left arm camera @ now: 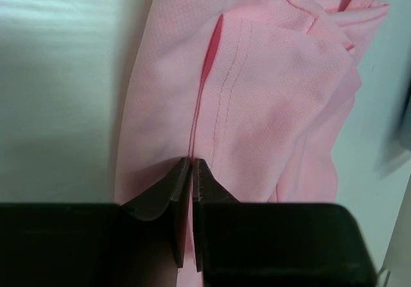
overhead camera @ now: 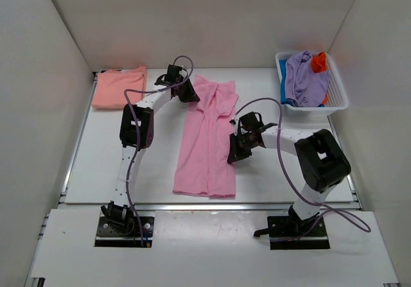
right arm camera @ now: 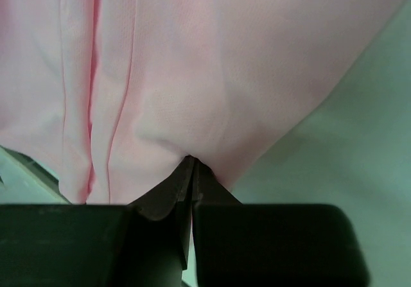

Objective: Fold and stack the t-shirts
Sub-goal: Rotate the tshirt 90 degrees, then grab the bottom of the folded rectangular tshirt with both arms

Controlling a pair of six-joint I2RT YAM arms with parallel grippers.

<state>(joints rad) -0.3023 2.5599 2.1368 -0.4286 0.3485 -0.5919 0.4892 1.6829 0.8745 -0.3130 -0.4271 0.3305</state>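
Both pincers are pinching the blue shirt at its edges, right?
Not blue, it is pink. The left pincer and the right pincer are both pinching the pink shirt at its edges, as the top view shows.

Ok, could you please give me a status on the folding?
Left tool shut on light pink t-shirt, far left edge. Right tool shut on its right edge. Salmon t-shirt folded, far left. Basket far right, not in the way.
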